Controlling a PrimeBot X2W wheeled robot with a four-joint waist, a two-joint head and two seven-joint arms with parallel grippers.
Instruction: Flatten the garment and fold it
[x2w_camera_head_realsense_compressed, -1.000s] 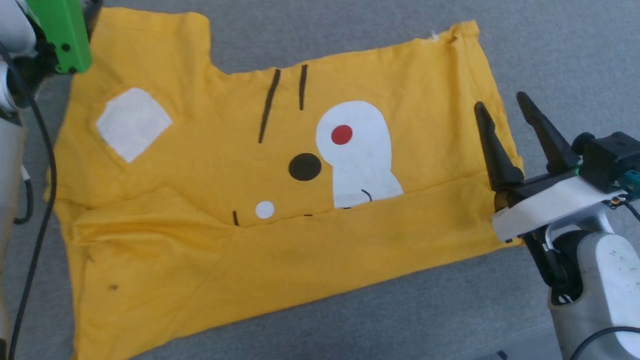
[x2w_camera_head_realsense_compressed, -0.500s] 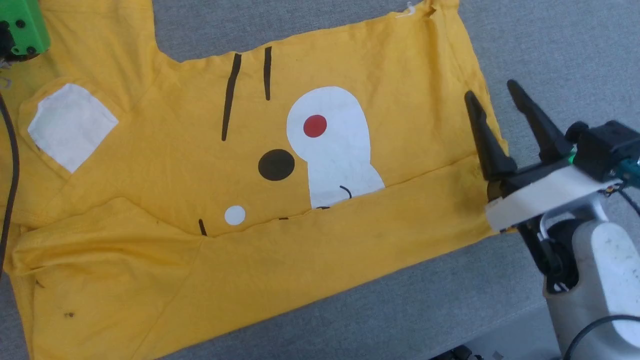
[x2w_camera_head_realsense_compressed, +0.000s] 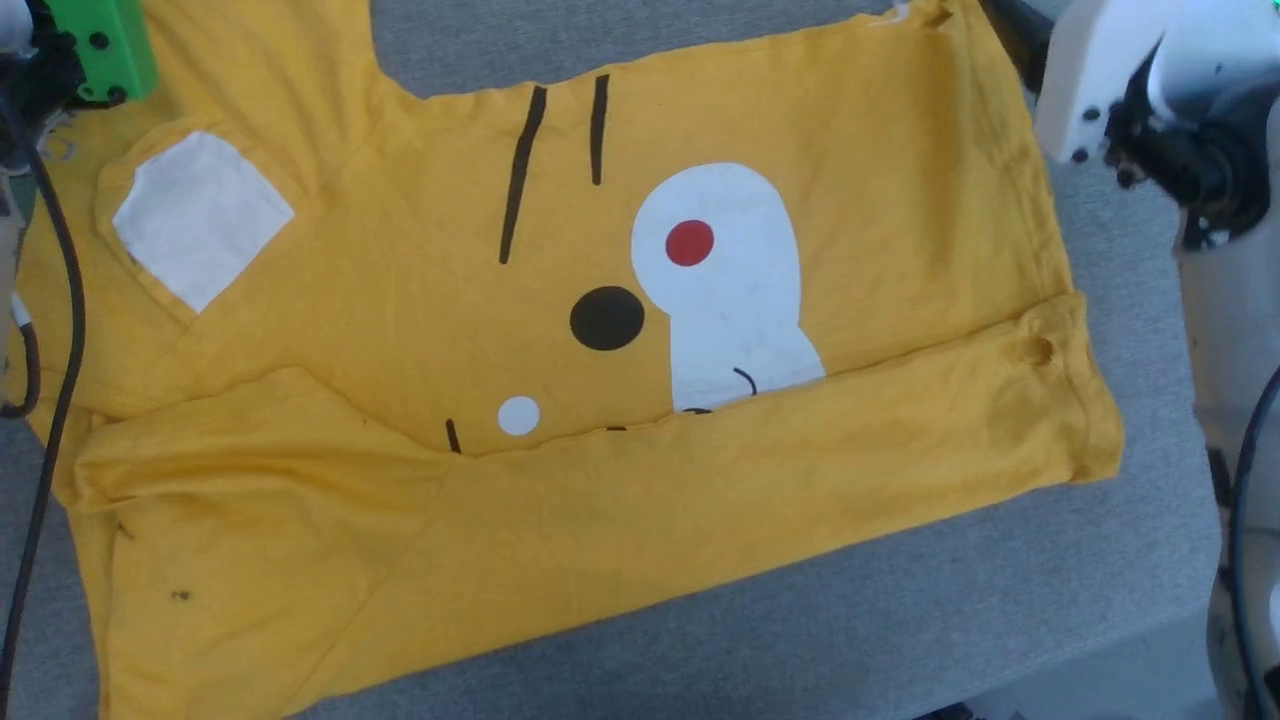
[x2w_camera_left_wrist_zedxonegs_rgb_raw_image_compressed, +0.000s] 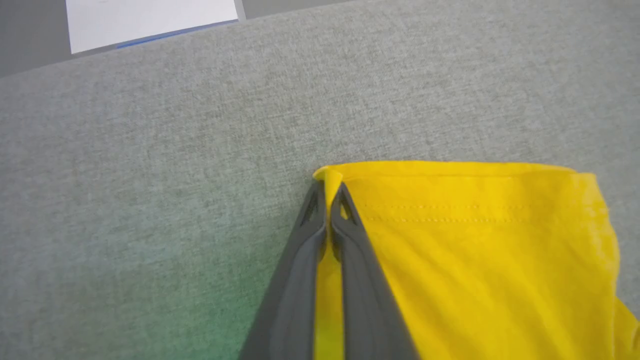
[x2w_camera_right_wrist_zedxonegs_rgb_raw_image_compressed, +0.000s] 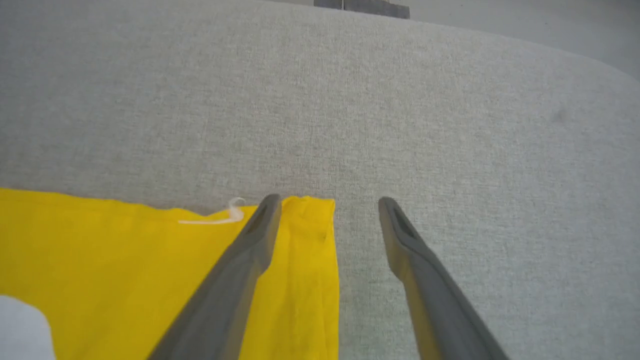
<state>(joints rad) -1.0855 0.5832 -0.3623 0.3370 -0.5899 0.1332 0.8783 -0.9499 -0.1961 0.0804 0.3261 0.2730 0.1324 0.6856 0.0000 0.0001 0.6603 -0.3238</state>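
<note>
Left gripper (x2w_camera_left_wrist_zedxonegs_rgb_raw_image_compressed: 329, 192): clenched, its 2 dark fingers are pinching a stitched hem corner of the garment (x2w_camera_left_wrist_zedxonegs_rgb_raw_image_compressed: 475, 250). In the left wrist view the yellow cloth is spreading away toward 3 o'clock.

Garment's place: it is lying print-up on the grey table (x2w_camera_head_realsense_compressed: 900, 620). In the head view its long axis is running from 9 o'clock to 3 o'clock, and the near long edge is lying folded over the foot of the print.

Right gripper (x2w_camera_right_wrist_zedxonegs_rgb_raw_image_compressed: 330, 202): released and grasping nothing. Its left finger is hanging over the garment's far right corner, and its right finger is hanging over bare table.

Deciding relation: the arms are standing at the 2 far corners in the head view, left at 10 o'clock and right at 1 o'clock. The right arm is the nearer to the free corner, whose side edge is lying between the open jaws. Closing there looks likely to catch only a thin margin.

Writing: none is readable. The print is showing white patches, 1 red dot, 1 black dot and black lines. A pale thread loop (x2w_camera_right_wrist_zedxonegs_rgb_raw_image_compressed: 220, 217) is sitting at the far hem.
</note>
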